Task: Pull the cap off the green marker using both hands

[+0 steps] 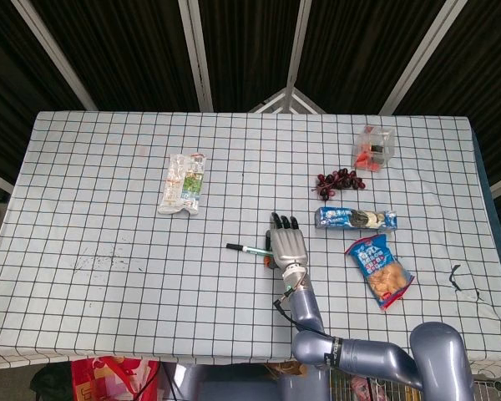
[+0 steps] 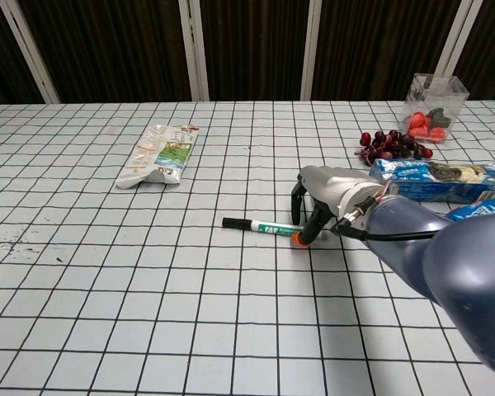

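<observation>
On checked table (image 2: pixel 107 272), right hand (image 2: pixel 330 198) over green marker (image 2: pixel 268 228), fingers (image 2: pixel 299 196) curled

Right robot hand (image 2: pixel 328 200) palm-down, fingers curled downward.

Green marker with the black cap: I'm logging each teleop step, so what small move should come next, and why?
Probably close the right hand firmly on the green marker, which lies on the checked tablecloth. Its fingers arch over the marker's right end; the black cap points left, and no left hand shows.
</observation>
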`<state>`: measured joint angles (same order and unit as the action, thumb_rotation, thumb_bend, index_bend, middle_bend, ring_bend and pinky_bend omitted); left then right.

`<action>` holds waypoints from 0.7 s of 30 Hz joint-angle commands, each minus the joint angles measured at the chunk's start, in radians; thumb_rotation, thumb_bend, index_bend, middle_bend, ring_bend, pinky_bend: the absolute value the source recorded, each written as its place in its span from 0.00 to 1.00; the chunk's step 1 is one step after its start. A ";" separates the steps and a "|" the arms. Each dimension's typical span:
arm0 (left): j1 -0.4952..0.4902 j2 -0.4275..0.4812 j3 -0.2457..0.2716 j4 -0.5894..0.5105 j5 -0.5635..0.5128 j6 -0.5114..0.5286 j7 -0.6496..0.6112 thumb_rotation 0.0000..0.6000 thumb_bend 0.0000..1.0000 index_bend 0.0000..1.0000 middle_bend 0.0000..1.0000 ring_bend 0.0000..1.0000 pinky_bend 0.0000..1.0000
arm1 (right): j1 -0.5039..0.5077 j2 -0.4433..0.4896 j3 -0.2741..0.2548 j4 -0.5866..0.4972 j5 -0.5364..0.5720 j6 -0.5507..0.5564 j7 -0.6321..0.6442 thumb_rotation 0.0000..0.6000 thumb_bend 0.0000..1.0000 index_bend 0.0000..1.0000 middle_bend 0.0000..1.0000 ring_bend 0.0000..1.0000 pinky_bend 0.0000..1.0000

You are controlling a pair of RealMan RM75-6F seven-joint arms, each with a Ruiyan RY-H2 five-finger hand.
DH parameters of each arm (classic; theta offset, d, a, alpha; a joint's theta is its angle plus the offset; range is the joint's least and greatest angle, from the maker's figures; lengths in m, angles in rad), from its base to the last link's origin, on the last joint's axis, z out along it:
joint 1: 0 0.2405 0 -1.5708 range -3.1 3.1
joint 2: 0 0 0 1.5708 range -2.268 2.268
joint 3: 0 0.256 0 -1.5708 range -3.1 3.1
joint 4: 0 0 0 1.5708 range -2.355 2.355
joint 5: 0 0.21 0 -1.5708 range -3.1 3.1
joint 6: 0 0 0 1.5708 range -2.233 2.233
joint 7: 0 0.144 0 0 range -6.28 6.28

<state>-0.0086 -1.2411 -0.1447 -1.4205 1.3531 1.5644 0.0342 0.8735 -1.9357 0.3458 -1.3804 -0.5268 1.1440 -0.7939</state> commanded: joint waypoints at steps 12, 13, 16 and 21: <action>0.003 0.004 0.002 -0.011 -0.001 0.009 0.015 1.00 0.42 0.06 0.00 0.00 0.03 | -0.005 -0.004 -0.013 0.019 -0.021 -0.023 0.031 1.00 0.39 0.63 0.04 0.06 0.00; 0.003 0.004 0.002 -0.011 0.000 0.009 0.017 1.00 0.42 0.06 0.00 0.00 0.03 | -0.004 -0.005 -0.015 0.022 -0.023 -0.024 0.032 1.00 0.39 0.63 0.04 0.06 0.00; 0.003 0.004 0.002 -0.012 0.001 0.010 0.019 1.00 0.42 0.06 0.00 0.00 0.03 | -0.005 -0.004 -0.016 0.023 -0.026 -0.026 0.036 1.00 0.39 0.63 0.05 0.06 0.00; 0.003 0.004 0.003 -0.015 0.002 0.011 0.021 1.00 0.42 0.07 0.00 0.00 0.03 | -0.007 0.000 -0.018 0.018 -0.028 -0.028 0.036 1.00 0.40 0.64 0.05 0.06 0.00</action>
<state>-0.0060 -1.2372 -0.1421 -1.4353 1.3547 1.5754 0.0546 0.8669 -1.9363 0.3277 -1.3622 -0.5551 1.1163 -0.7575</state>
